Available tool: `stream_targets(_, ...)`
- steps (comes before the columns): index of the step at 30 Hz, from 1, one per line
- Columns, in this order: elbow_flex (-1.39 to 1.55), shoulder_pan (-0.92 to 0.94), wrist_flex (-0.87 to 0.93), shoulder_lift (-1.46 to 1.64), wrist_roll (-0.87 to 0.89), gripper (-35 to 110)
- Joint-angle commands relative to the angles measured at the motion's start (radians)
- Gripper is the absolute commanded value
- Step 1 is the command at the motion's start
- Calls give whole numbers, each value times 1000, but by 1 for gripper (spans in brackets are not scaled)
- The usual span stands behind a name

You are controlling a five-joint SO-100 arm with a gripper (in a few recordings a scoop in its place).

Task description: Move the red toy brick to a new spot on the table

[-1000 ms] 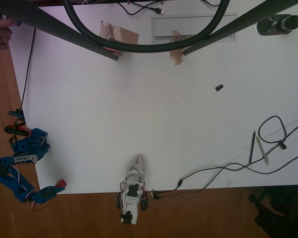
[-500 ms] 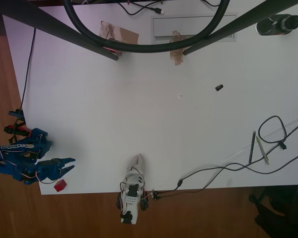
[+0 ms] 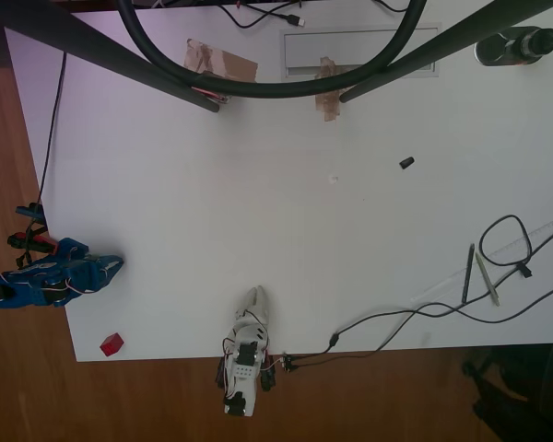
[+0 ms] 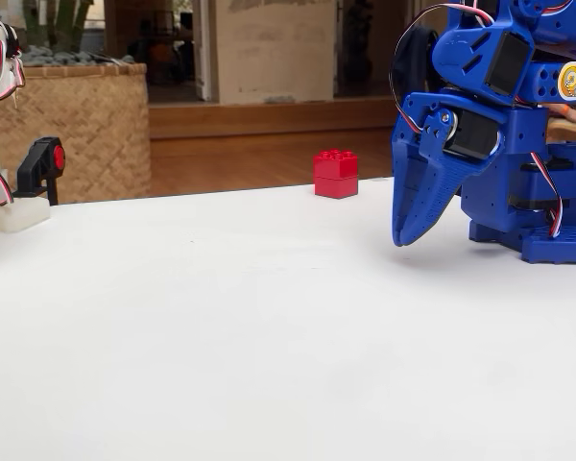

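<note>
1. The table (image 3: 286, 239) is the biggest thing here: a white, matte rectangle with brown wooden floor (image 3: 18, 184) around it in the overhead view.
2. Two dark legs and a thick black hoop of the camera stand (image 3: 267, 83) cross the top of the overhead view, with brown tape patches (image 3: 223, 63) on the white surface beneath them.
3. My blue arm (image 3: 46, 281) lies folded at the table's left edge in the overhead view; in the fixed view it fills the right side, tilted down toward the surface.
4. A white arm (image 3: 247, 354) sits at the bottom edge of the table in the overhead view, with black cables (image 3: 424, 308) running off to the right.
5. My claw (image 4: 413, 216) is pressed together, holding nothing; its tip points down, just above the white surface in the fixed view. In the overhead view it points right (image 3: 111, 265), over the table's left margin.
6. Two thin pens (image 3: 475, 274) lie side by side near the right edge in the overhead view.
7. The red toy brick (image 3: 111, 344) rests on the table in its bottom-left corner in the overhead view, apart from my claw. In the fixed view it stands upright (image 4: 335, 174) at the far edge, left of my claw.
8. A small black piece (image 3: 405, 163) lies alone on the upper right part of the table, well apart from the brick.
</note>
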Motion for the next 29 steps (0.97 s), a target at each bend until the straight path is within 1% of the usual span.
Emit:
stream_targets(1, 38, -23, -34, 55, 15, 0)
stream_targets(4, 130, -31, -81, 55, 37, 0)
stream_targets(6, 137, -31, -91, 55, 91, 0)
stream_targets(8, 137, -32, -92, 55, 101, 0)
stream_targets(10, 138, -34, -91, 55, 74, 0)
stream_targets(29, 138, 2, -91, 55, 63, 1)
